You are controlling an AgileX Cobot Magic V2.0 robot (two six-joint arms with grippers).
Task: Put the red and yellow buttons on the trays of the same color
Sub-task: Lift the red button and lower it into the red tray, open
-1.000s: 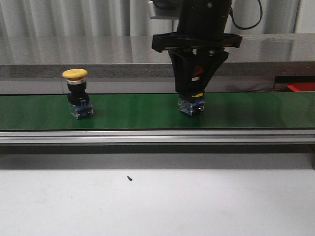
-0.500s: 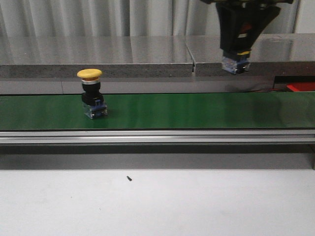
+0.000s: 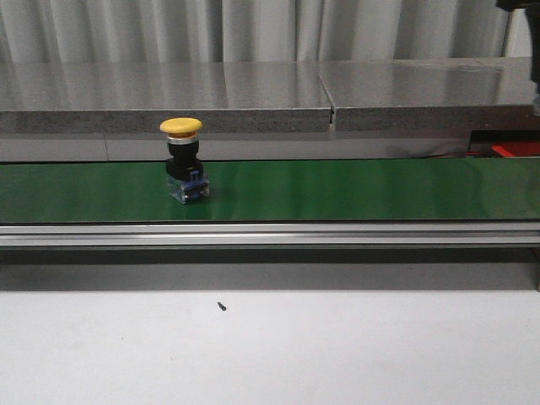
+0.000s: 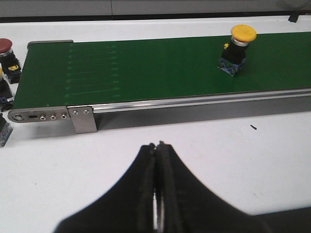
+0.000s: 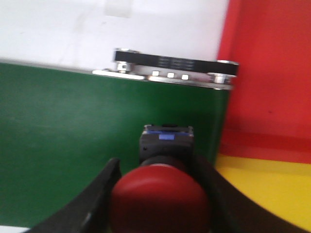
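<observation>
A yellow button point(image 3: 185, 169) with a black body and blue base stands upright on the green belt point(image 3: 337, 190); it also shows in the left wrist view point(image 4: 236, 48). My right gripper point(image 5: 163, 165) is shut on a red button point(image 5: 162, 199), held above the belt's end near the red tray point(image 5: 267, 73) and the yellow tray point(image 5: 262, 189). In the front view the right arm is out of frame except a dark bit at the top right corner. My left gripper point(image 4: 157, 145) is shut and empty over the white table, short of the belt.
Several spare buttons point(image 4: 6, 53) sit on the table beyond the belt's far left end in the left wrist view. A red tray edge point(image 3: 516, 149) shows at the right behind the belt. A small black speck point(image 3: 222, 306) lies on the white table.
My right gripper lifted the red button off the belt and carried it right, out of the front view. The yellow button rode the belt to the right.
</observation>
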